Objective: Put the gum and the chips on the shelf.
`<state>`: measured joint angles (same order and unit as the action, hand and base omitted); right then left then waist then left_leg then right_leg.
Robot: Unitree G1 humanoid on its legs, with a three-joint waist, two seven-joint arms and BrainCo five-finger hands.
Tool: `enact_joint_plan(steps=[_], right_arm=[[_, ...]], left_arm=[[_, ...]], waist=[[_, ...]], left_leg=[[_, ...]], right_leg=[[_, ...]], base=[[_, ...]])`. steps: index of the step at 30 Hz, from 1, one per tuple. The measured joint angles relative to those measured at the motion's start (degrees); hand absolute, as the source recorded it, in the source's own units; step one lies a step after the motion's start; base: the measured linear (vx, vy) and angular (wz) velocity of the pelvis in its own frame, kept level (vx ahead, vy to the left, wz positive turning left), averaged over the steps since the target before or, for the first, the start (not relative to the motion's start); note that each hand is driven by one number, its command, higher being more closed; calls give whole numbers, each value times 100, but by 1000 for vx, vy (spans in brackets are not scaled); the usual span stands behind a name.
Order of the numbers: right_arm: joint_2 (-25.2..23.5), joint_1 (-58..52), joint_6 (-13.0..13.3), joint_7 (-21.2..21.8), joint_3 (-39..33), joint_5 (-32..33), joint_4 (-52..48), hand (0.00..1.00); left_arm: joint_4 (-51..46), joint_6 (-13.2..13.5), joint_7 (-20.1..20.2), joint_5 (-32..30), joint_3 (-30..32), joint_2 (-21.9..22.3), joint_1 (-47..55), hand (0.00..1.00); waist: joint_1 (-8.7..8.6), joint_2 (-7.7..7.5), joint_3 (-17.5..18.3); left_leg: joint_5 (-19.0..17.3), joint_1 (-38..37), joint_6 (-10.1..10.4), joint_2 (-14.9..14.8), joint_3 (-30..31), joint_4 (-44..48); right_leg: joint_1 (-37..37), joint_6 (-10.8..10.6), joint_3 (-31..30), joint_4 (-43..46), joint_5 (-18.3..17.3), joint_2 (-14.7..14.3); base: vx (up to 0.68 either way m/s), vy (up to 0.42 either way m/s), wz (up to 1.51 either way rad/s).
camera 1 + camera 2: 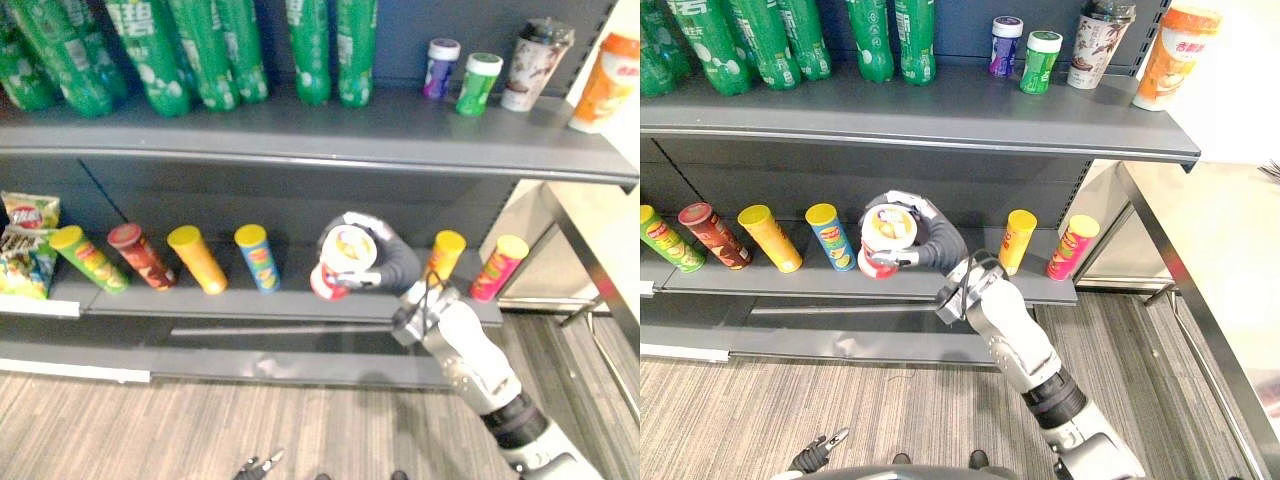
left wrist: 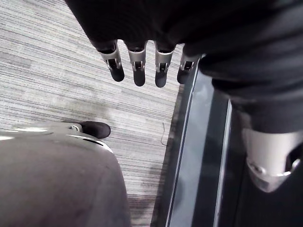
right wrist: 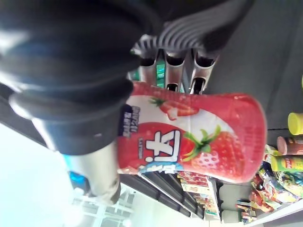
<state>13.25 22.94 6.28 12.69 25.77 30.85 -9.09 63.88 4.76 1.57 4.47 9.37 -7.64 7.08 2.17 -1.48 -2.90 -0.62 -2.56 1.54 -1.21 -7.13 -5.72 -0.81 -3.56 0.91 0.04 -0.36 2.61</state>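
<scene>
Fingers of the right hand are curled round a red-and-white waisted plastic tub printed with strawberries, its pale round top facing up. The tub is held tilted at the front of the lower grey metal shelf, between a blue yellow-lidded chips tube and an orange yellow-lidded chips tube. Left hand: fingers straight, holding nothing, over striped grey carpet.

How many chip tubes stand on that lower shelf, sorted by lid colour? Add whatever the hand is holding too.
Yellow-lidded tubes: 5
Red-lidded tube: 1
Red strawberry tub, held in the right hand: 1
Total: 7
</scene>
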Motion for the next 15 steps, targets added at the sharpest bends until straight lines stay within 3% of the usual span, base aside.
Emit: enact_joint_plan(steps=[7,15], right_arm=[[320,1056,1,-359,-86,113,147,100],[946,2167,2,-797,-1018,110,972,100]], left_arm=[[-6,-42,-32,209,10,5,27,0],[-15,-54,-22,210,12,3,46,0]], waist=[[20,-5,4],[32,-20,21]], left_leg=[[83,0,6,-76,-7,-4],[119,20,14,-102,-21,-8]], right_leg=[[4,61,8,-13,40,-82],[13,89,-17,-115,121,-113]], base=[[-5,-20,0],[-2,-4,-2]])
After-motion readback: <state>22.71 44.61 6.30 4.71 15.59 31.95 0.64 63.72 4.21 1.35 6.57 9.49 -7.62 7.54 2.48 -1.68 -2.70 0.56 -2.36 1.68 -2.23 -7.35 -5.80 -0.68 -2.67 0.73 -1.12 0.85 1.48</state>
